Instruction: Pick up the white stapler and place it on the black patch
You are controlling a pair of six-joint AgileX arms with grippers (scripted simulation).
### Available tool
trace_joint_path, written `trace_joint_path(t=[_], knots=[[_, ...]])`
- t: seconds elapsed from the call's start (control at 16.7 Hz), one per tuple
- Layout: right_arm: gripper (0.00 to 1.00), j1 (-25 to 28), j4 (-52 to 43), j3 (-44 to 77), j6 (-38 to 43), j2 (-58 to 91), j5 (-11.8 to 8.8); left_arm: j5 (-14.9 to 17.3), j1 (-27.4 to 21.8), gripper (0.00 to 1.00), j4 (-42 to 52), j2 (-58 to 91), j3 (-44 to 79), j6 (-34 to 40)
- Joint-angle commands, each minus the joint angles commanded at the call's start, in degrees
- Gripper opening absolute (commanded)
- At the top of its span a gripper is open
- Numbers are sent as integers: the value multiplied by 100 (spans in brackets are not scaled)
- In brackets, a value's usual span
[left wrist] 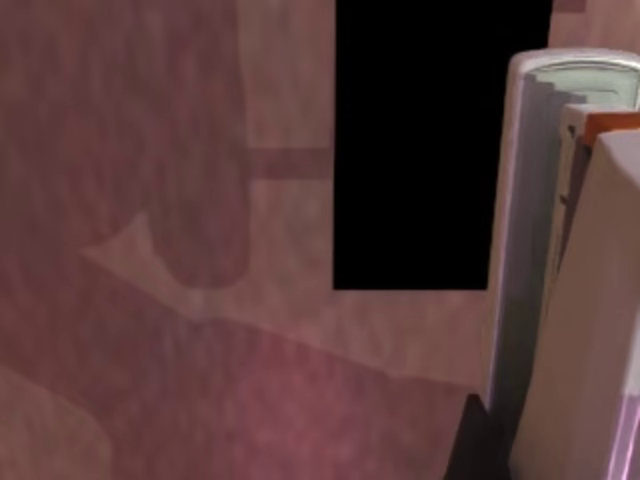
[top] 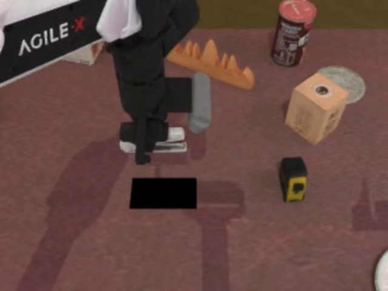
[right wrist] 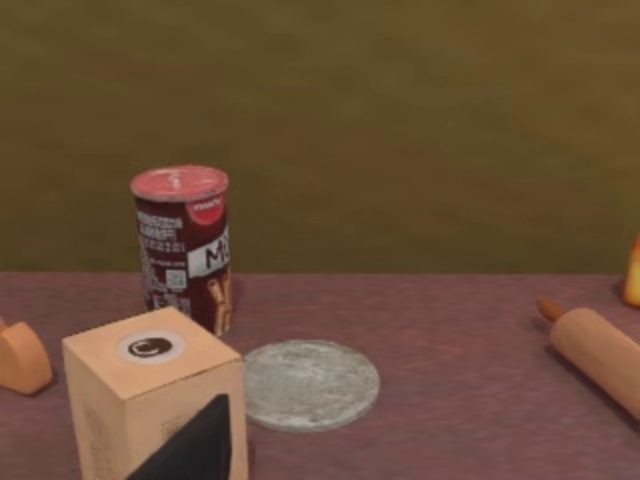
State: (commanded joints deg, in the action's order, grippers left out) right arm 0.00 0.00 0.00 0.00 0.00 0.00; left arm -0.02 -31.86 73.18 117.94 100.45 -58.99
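Top view: the white stapler (top: 173,140) is seen left of centre, clasped by the left claw (top: 144,140), just above the black patch (top: 163,193). Left wrist view: the patch lies near; lifting seems next

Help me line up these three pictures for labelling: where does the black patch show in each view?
Top view: the black patch lies on the table left of centre, just below the white stapler under the left gripper.
Left wrist view: it fills the upper middle, beside the stapler.
Right wrist view: not in it.
Shared landmark: the white stapler, which appears next to the patch in both the top and left wrist views.
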Motion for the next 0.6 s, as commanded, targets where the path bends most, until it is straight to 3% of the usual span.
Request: trace_joint_path(t=[0.3,0.6], knots=[[100,0,0,0,0,0,0,-3,-15,0,-252,30,-187,2],[100,0,0,0,0,0,0,1,-27,0,-1576,384,-1059,7]])
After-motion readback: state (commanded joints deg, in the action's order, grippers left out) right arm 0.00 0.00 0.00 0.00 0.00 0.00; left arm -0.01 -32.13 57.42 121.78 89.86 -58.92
